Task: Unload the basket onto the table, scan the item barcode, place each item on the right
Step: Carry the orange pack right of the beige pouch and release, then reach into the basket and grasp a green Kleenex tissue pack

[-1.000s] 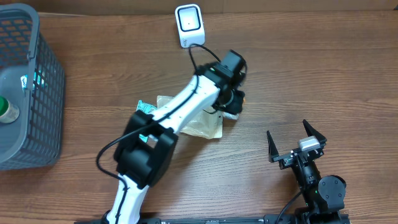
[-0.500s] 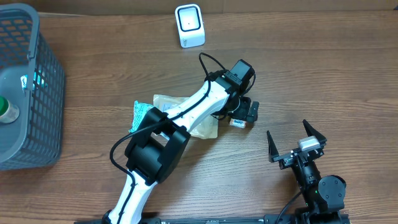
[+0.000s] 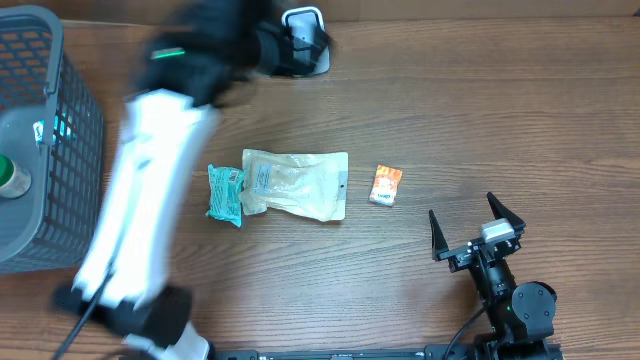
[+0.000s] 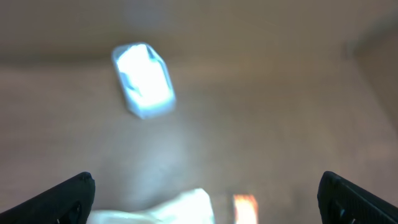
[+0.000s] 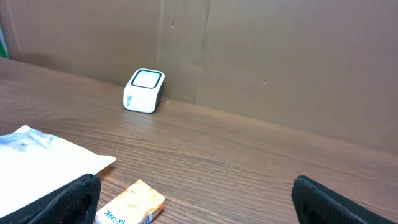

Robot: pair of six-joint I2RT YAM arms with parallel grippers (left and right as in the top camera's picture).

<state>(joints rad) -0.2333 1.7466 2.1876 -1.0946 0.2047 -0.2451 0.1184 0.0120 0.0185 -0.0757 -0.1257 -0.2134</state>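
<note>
Brown wood-grain bench (image 3: 520,110) carries everything, and a cardboard wall closes it off at the back. Nearest the robot's base, the right gripper (image 3: 478,238) sits low over the wood with its jaws spread wide and nothing between them. It looks parked, clear of the working area.

Just beyond it lies the small orange box (image 3: 386,185), flat on the bench and on its own, touched by neither arm. It is likely an item already dealt with, just set down by the left gripper, and lying apart from the rest it leaves room for fingers on either side. To the robot's left of it a pale pouch (image 3: 297,185) lies flat. A teal packet (image 3: 225,193) meets the pouch's left edge, though which one overlaps the other cannot be told. Well off to the left stands a grey plastic basket (image 3: 60,150), probably the bin for goods.

Farthest away, against the wall, the white scanner (image 5: 144,91) stands upright with its window tilted up toward the bench, so a barcode can be presented over it. The left arm shows as a blur reaching up toward that corner. In its wrist view the left gripper (image 4: 206,186) has its fingertips wide apart at the lower corners and holds nothing, with the scanner ahead. No item is at the window, and the orange box's scan looks already done.
</note>
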